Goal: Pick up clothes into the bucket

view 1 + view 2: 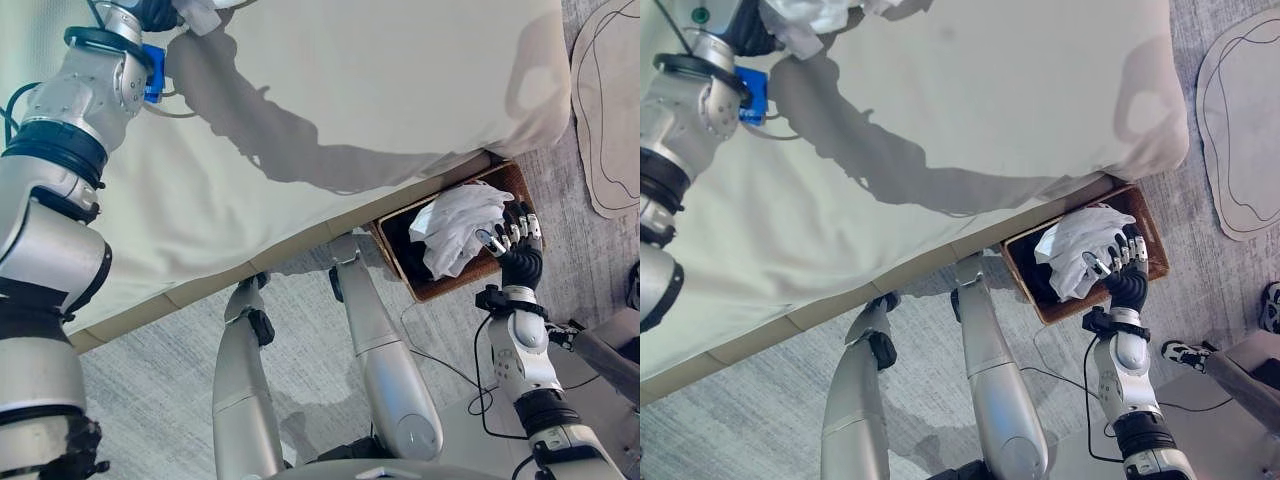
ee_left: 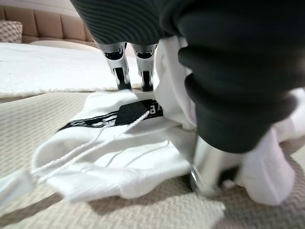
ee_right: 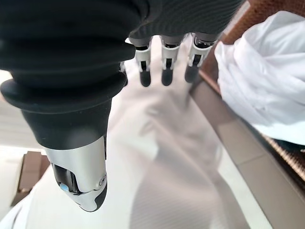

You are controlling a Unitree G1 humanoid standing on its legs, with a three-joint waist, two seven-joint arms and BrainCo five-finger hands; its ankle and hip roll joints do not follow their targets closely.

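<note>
- Out on the bed (image 1: 400, 90), the left hand (image 2: 224, 95) sits on a white garment (image 2: 119, 152) that lies crumpled on the pale bedcover.
- From the left wrist view, its fingers (image 2: 119, 71) press down into the cloth and the thumb is tucked against the folds, so it is closing on that white garment; a dark printed band and a white drawstring run across the fabric.
- Down beside the bed, a brown woven basket (image 1: 505, 180) stands on the grey carpet (image 1: 150, 380), touching the bed's edge.
- Another piece of white clothing (image 1: 455, 225) lies heaped inside the basket.
- The right hand (image 1: 512, 235) hangs just beside that heap, over the basket's near side; its fingers (image 3: 164, 71) are straight and relaxed, holding nothing, so it is released.
- On the carpet to the right lies a pale rug (image 1: 1240, 130) with dark curved lines.
- Near the right edge, a person's shoe (image 1: 1185, 353) rests on the floor.
</note>
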